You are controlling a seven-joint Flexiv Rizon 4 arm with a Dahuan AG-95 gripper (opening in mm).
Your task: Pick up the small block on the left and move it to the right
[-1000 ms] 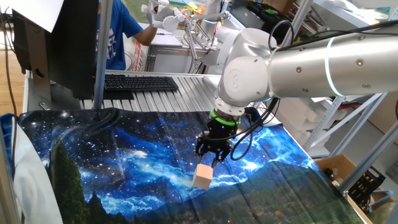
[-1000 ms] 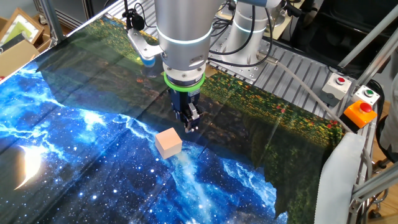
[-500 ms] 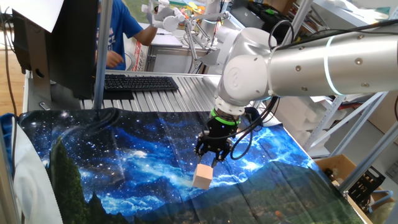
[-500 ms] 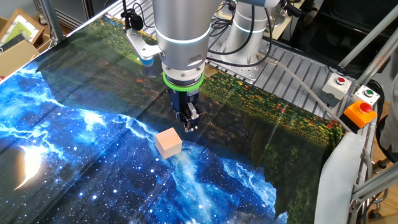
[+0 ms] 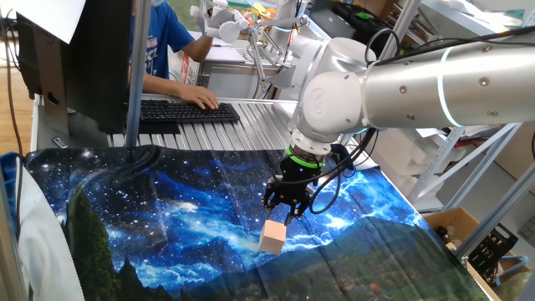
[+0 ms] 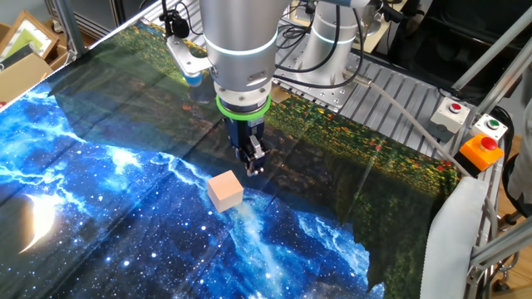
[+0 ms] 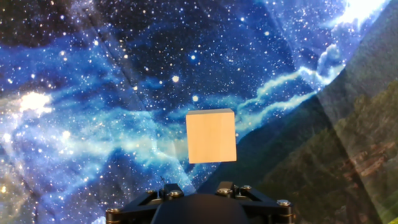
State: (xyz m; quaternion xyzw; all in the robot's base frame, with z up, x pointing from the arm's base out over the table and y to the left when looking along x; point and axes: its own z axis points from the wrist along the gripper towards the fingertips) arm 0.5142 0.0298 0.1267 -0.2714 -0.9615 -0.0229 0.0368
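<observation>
The small block (image 5: 272,236) is a plain light tan wooden cube resting on the starry blue cloth. It also shows in the other fixed view (image 6: 225,190) and in the middle of the hand view (image 7: 211,135). My gripper (image 5: 282,213) hangs just above the cloth, right beside the block and apart from it. In the other fixed view the gripper (image 6: 253,166) sits just behind and to the right of the block, with its fingers apart and nothing between them. The hand view shows the gripper's dark base and its two fingers, apart, at the bottom edge.
A keyboard (image 5: 188,110) with a person's hand (image 5: 199,100) on it lies beyond the cloth's far edge. My own base (image 6: 328,50) stands at the cloth's edge, and the white and blue object is part of my arm. Button boxes (image 6: 480,152) sit on the right.
The person's hand has come onto the keyboard. The arm, gripper and block have hardly moved.
</observation>
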